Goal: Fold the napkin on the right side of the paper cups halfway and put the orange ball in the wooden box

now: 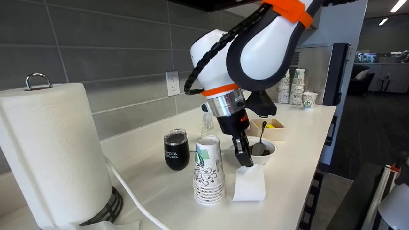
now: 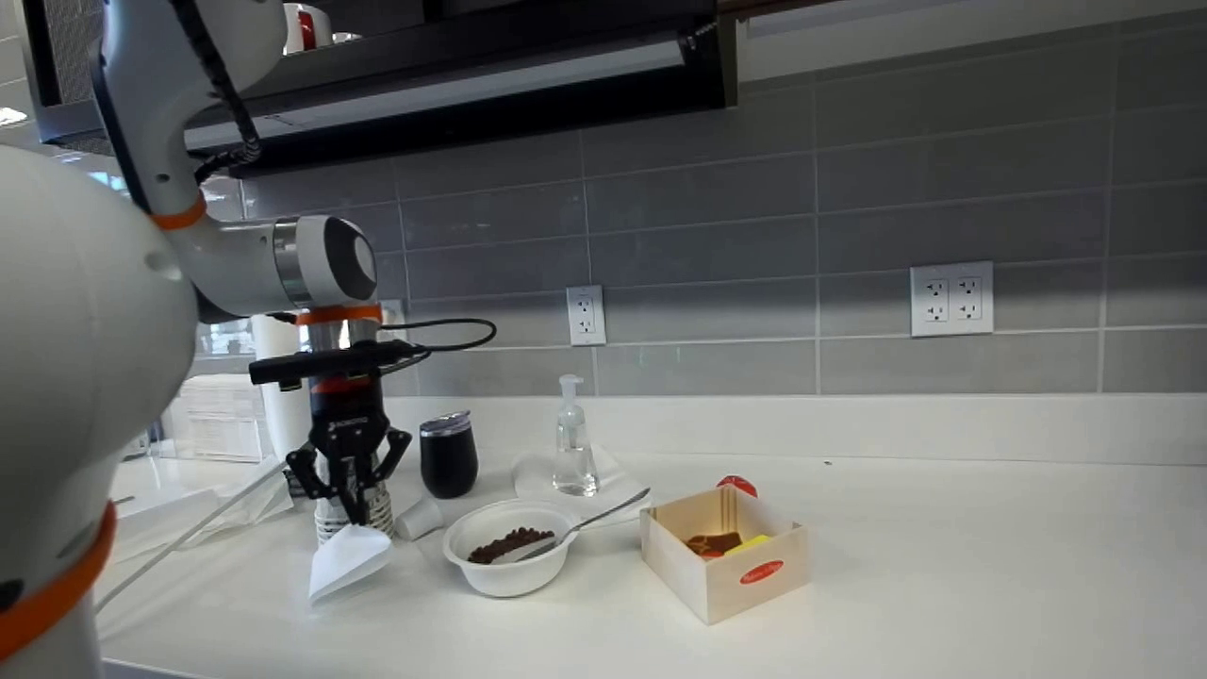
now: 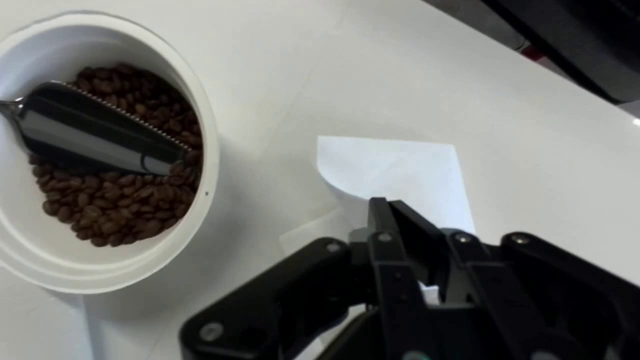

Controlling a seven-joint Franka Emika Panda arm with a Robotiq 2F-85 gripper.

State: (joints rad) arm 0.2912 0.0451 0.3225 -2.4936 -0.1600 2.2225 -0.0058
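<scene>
Office-type kitchenette: grey tiled wall (image 2: 698, 255) behind bench (image 2: 943, 566), mug (image 2: 306, 30) on dark shelf (image 2: 490, 123) above bench; paper-towel roll (image 1: 59, 153), soap dispenser (image 2: 573, 453) and tall cup stacks (image 1: 297, 89) stand on bench, armchair (image 1: 358, 85) sits beyond bench.

In the wrist view your gripper (image 3: 389, 204) hides part of the napkin (image 3: 420, 172), and the left edge cuts into the bowl (image 3: 210, 150).

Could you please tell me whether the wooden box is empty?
Not empty: in both exterior views, a yellow item shows inside the wooden box. How full, I cannot tell.
</scene>
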